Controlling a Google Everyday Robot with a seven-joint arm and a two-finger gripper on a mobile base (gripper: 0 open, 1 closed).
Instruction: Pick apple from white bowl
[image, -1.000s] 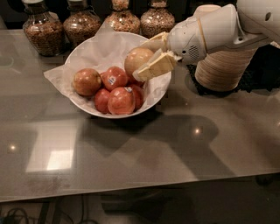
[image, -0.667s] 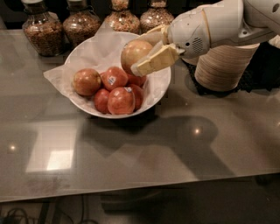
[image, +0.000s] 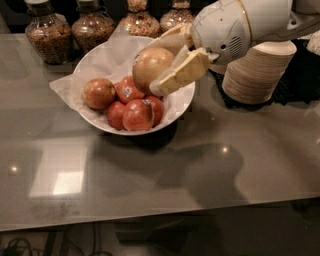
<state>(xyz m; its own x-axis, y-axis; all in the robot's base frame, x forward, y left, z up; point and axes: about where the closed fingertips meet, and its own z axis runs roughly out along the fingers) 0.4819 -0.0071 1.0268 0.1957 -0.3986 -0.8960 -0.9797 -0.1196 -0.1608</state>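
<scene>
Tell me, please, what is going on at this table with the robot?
The robot's end effector is shut on the pale apple and holds it over the white bowl, a little above the red apples that lie in it. The apple is clear of the bowl's rim. The arm reaches in from the right, past a stack of paper bowls.

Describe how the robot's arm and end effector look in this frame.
The end effector, over the wide white paper-lined bowl, has two flat, blocky cream-yellow fingers with segmented pads. Behind it, the arm is a rounded glossy white shell with a small patch of vent slots and a thin orange-gold ring at a seam. No cables or lettering show.
</scene>
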